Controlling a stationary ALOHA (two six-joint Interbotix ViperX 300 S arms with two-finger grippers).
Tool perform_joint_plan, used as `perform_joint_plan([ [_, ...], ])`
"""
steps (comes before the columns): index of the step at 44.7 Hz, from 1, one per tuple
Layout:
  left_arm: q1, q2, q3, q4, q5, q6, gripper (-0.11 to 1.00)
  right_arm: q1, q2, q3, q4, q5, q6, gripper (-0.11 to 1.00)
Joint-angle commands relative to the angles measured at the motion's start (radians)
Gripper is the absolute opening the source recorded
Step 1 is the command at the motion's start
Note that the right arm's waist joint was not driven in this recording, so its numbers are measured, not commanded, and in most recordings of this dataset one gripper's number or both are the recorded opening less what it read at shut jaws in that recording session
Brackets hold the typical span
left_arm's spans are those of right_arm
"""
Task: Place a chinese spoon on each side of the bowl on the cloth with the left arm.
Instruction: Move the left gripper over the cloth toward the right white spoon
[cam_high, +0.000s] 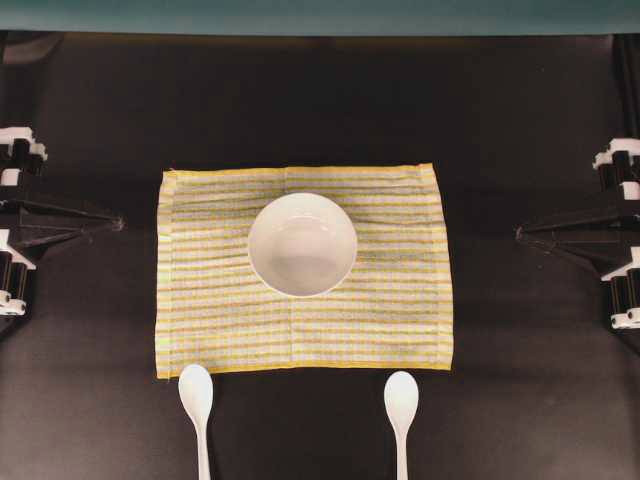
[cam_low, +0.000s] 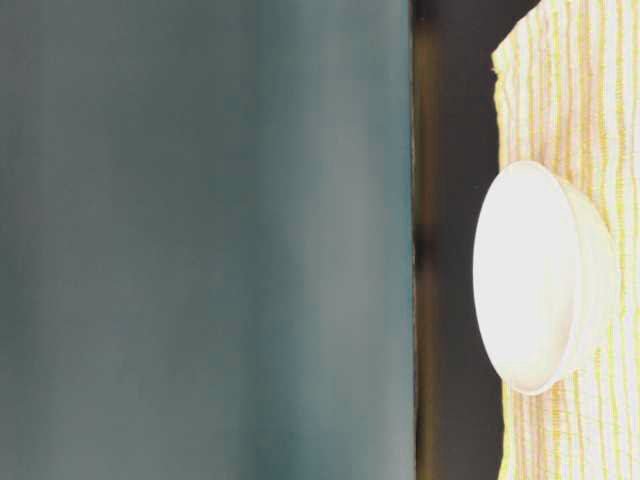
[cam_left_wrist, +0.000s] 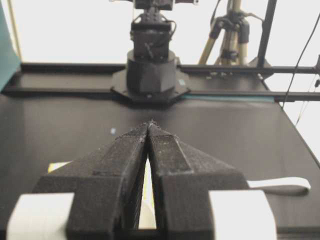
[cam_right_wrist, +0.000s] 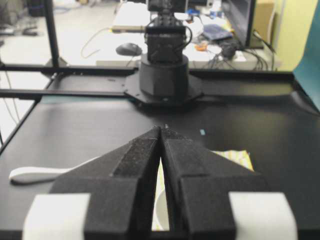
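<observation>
A glossy white bowl stands on the yellow-striped cloth, slightly toward its far side. Two white chinese spoons lie on the black table just off the cloth's near edge, one at the left and one at the right, handles pointing toward the near table edge. My left gripper rests at the table's left side, shut with its tips touching and nothing held. My right gripper mirrors it on the right, shut and empty. A spoon handle shows in each wrist view.
The black table stretches around the cloth. A teal backdrop runs along the far edge. Each wrist view faces the opposite arm's base across the table.
</observation>
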Motion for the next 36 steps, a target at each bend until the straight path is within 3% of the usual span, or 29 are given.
perform_joint_plan([
  [1, -0.057, 0.054, -0.015, 0.035, 0.008, -0.149, 0.05, 0.0, 0.009, 0.002, 0.002, -0.006, 0.006, 0.03],
  [4, -0.057, 0.081, -0.018, 0.038, 0.012, -0.259, 0.01, 0.0, 0.003, 0.018, 0.002, -0.006, 0.005, 0.08],
  [7, -0.057, 0.109, -0.018, 0.038, 0.015, -0.373, 0.0, 0.0, -0.003, 0.023, 0.002, -0.003, 0.003, 0.03],
  [13, -0.06, 0.175, -0.025, 0.04, 0.011, -0.529, 0.0, 0.0, -0.011, 0.034, 0.002, 0.017, 0.006, 0.01],
  [25, -0.086, 0.367, -0.081, 0.038, 0.005, -0.676, 0.0, 0.0, -0.014, 0.035, 0.002, 0.066, 0.006, 0.01],
  [31, -0.114, 0.548, -0.181, 0.04, -0.003, -0.749, 0.0, 0.0, -0.014, 0.035, 0.002, 0.071, 0.006, 0.01],
  [36, -0.137, 0.672, -0.275, 0.04, 0.006, -0.752, 0.01, 0.0, -0.014, 0.037, 0.003, 0.072, 0.006, 0.01],
])
